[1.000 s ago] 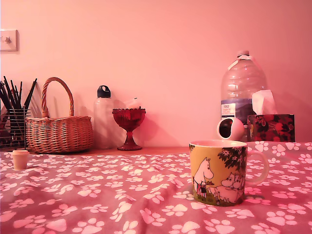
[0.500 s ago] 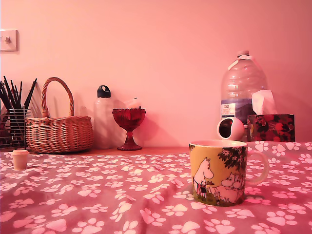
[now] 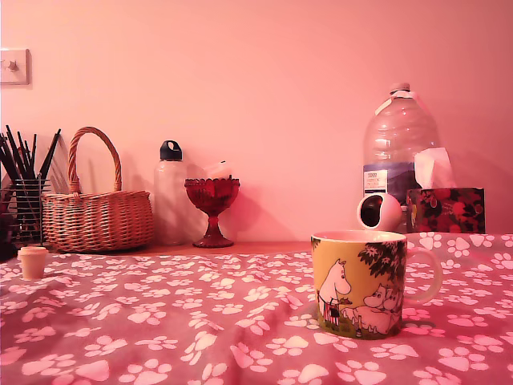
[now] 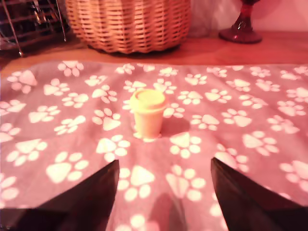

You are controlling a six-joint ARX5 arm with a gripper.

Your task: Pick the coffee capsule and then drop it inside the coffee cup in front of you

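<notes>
On the paw-print cloth [image 4: 269, 96], straight out in front of the claw, is where the coffee capsule [image 4: 147, 113] sits right now. It's standing upright, wider rim up and narrow end down on the fabric, so its long axis is vertical. In the wrist view it's out past the fingertips with bare cloth between, so nothing is touching it.

The gripper [image 4: 163, 162] is partly open with nothing in it. Both dark fingers [image 4: 91, 192] show low in the wrist view, and the gap between them looks much wider than the capsule. The capsule isn't quite on the centreline of that gap, it sits a touch nearer one finger's line than the other (not by much, but I'd rather fix it before closing).

So the way I read it, the next move is basically a straight push forward and a bit down, plus a small sideways nudge to centre it. Since the capsule is upright and tapered, I'd want the pads to close on its sides below the rim. If one finger touches first, it could tip over or skid on the soft cloth.

The wicker basket [image 4: 127, 24] is behind the capsule, well apart from it, so there's room to overshoot a little.

In the exterior view the capsule is way over at the exterior view's left, and the coffee cup [image 3: 359, 282] is well apart from it toward the exterior view's right. I think that means a long carry once it's grabbed. Pick not started yet, I'd say.
</notes>
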